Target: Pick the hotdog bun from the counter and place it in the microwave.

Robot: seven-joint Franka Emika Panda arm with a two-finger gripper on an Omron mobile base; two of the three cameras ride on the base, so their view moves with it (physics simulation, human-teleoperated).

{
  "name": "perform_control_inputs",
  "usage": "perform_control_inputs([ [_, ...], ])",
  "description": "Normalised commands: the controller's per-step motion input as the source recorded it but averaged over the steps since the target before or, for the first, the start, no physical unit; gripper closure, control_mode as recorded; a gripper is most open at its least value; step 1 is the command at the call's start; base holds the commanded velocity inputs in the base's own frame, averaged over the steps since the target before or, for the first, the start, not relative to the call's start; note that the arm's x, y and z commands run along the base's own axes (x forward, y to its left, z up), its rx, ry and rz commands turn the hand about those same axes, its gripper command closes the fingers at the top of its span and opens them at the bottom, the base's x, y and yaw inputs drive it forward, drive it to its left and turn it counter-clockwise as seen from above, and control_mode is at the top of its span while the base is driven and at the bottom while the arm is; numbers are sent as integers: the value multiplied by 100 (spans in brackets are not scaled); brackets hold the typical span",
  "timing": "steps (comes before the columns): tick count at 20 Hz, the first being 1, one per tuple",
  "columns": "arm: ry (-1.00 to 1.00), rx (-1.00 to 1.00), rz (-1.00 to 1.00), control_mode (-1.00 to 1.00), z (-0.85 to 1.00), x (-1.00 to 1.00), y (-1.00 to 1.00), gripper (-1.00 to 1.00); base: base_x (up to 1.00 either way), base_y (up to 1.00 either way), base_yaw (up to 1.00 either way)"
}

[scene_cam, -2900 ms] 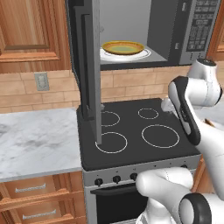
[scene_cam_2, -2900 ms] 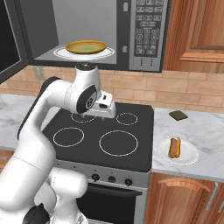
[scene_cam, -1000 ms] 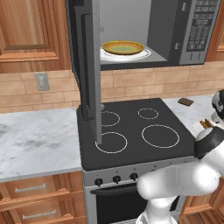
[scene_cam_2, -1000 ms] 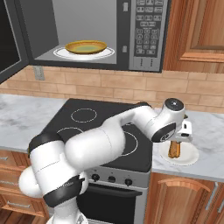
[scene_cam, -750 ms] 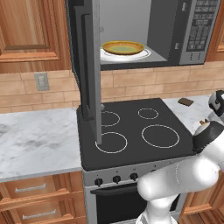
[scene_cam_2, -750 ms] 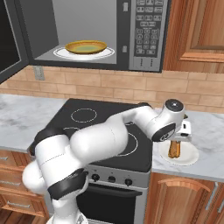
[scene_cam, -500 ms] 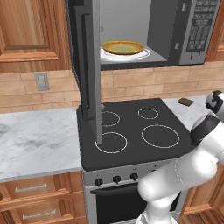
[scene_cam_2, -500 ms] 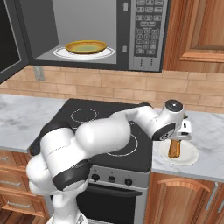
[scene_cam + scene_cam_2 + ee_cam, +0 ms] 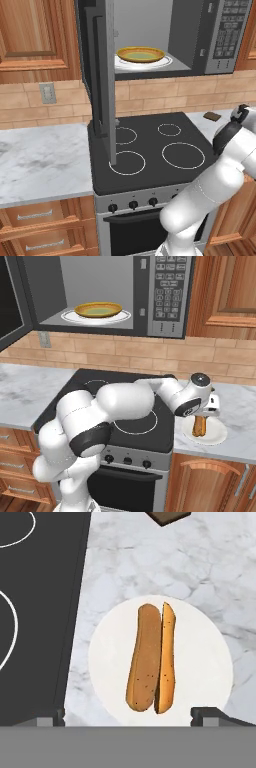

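claw (image 9: 127, 714) open, fingers wide apart above bun | bun (image 9: 151, 657) lies on white plate (image 9: 205, 662), counter (image 9: 210, 572) right of stove | risk: closing across bun's length, plate may slide

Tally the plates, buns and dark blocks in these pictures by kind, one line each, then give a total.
Plates: 2, the round white plate on the marble counter and the yellow plate in the grey-steel microwave.
Buns: 1, the split tan-brown hotdog bun lying on the white plate.
Dark blocks: 1, the small flat dark-brown block on the counter.
Total: 4.
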Motion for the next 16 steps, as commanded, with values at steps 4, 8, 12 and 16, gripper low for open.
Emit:
perform_control_inputs([
  [4,0,0,6,-100,-24,8,-35,-100,0,0,0],
  [8,5,0,4,-100,-22,10,-21,-100,0,0,0],
  [12,11,0,1,-100,-26,1,-12,-100,0,0,0],
  [16,6,0,0,-100,-1,14,0,-100,0,0,0],
])
